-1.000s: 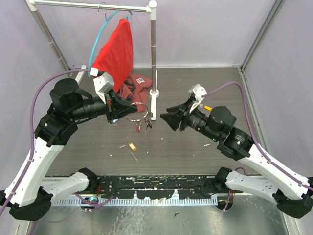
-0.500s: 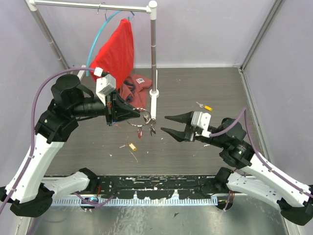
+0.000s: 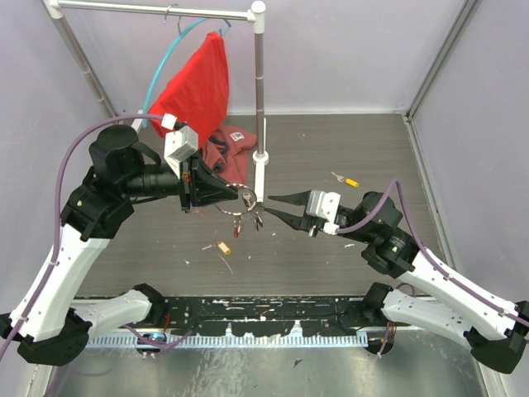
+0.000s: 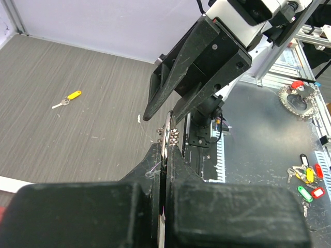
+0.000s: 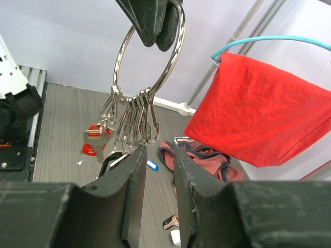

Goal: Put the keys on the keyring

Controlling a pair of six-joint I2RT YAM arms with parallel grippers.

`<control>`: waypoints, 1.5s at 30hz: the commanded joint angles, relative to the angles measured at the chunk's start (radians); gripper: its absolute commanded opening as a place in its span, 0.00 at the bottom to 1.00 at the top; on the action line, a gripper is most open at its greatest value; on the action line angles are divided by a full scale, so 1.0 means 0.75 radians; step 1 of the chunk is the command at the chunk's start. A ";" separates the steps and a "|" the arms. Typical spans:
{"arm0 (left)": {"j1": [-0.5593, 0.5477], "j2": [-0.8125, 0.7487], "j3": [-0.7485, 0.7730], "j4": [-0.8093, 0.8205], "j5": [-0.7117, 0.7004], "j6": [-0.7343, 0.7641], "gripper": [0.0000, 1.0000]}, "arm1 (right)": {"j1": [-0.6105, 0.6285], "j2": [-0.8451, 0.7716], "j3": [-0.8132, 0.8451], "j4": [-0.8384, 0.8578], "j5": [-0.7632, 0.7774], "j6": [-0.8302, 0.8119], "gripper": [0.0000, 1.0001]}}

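**Both arms meet mid-counter**

Your left arm reaches in from the left edge, with the left gripper (image 3: 240, 195) level and its jaws pinched tight on the keyring (image 5: 178, 44). Your right arm stretches low from the right edge. The right gripper (image 3: 266, 204) points left, jaws parted, tips just beside the left gripper's.

the left gripper (image 5: 158, 39) hides the top of the keyring (image 5: 118, 67), the right gripper (image 5: 158, 155) some keys (image 5: 95, 136).
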 commanded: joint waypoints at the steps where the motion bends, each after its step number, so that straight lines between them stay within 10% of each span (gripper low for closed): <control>1: -0.010 -0.016 0.050 0.012 0.028 -0.014 0.00 | 0.009 -0.005 0.068 0.113 -0.030 0.000 0.33; 23: -0.025 -0.032 0.020 0.060 0.024 -0.053 0.00 | 0.047 0.049 0.092 0.179 -0.043 0.041 0.33; 45: -0.029 -0.079 -0.033 0.067 -0.004 -0.053 0.03 | 0.079 0.052 0.218 -0.101 0.067 -0.188 0.01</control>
